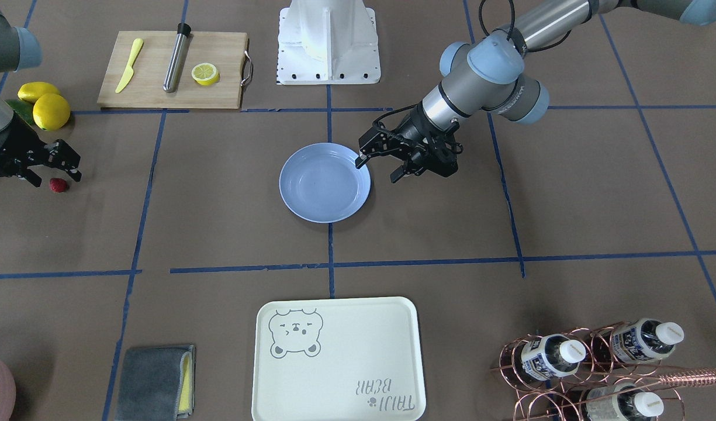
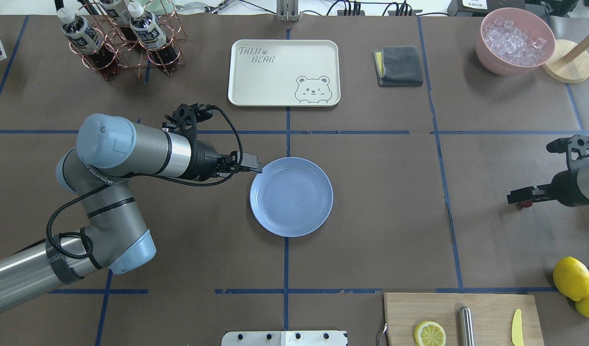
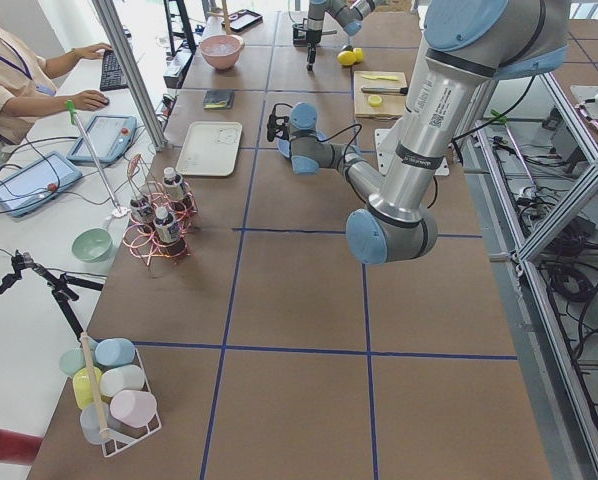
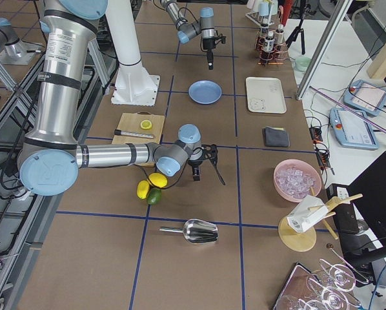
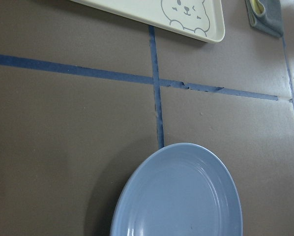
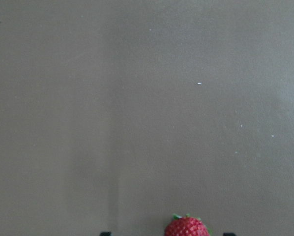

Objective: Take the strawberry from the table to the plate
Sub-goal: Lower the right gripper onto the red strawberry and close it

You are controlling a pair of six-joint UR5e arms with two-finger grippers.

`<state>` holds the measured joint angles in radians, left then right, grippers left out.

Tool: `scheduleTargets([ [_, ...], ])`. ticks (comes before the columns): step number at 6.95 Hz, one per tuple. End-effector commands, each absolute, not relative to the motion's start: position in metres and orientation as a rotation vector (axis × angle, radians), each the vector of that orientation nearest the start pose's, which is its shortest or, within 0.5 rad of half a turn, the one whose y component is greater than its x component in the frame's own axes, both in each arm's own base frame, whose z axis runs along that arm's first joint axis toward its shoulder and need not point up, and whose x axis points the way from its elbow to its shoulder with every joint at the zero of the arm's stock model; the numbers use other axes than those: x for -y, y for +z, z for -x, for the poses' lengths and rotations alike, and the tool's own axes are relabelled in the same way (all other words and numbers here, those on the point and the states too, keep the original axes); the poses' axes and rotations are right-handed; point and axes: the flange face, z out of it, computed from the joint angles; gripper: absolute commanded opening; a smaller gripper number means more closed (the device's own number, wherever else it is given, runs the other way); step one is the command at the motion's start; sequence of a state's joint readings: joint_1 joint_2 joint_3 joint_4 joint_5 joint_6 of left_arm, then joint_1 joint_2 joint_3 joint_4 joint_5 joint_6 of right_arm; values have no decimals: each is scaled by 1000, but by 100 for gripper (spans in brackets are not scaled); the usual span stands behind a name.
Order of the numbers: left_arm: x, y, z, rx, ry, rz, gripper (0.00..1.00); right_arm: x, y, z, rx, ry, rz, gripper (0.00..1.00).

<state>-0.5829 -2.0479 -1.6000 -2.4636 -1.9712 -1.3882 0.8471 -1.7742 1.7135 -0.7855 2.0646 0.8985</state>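
Note:
The strawberry (image 1: 58, 185) is a small red berry lying on the brown table (image 1: 217, 222) near the robot's right end. My right gripper (image 1: 56, 177) is open and low over it, one finger on each side. The right wrist view shows the strawberry (image 6: 186, 227) at the bottom edge between the two fingertips. From overhead only a red sliver of the strawberry (image 2: 525, 204) shows under the gripper (image 2: 515, 197). The light-blue plate (image 1: 324, 182) sits empty at the table's middle. My left gripper (image 1: 379, 169) hangs open beside the plate's rim, holding nothing.
A wooden cutting board (image 1: 217, 88) with a lemon half, a yellow knife and a metal cylinder lies by the base. Whole lemons (image 1: 51, 111) sit close behind the right gripper. A cream bear tray (image 1: 393, 327), a grey cloth (image 1: 153, 383) and a bottle rack (image 1: 591, 362) line the far side.

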Motion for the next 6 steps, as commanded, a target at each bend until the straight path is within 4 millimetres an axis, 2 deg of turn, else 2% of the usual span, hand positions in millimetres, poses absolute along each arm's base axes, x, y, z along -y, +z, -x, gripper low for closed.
scheduleTargets([
  [1,434,267,-487,-1398,-53,-205,94,386,611,228,825,-13,-133,65],
  [3,434,267,-487,-1398,-53,-205,94,384,618,226,815,-8,-125,65],
  [4,435,267,-486,-1398,-54,-206,94,386,619,225,801,0,-141,58],
  [5,435,267,-486,-1399,-54,-206,94,387,618,225,801,-1,-143,27],
  [6,434,265,-485,-1403,-52,-208,95,387,617,225,803,0,-146,0],
])
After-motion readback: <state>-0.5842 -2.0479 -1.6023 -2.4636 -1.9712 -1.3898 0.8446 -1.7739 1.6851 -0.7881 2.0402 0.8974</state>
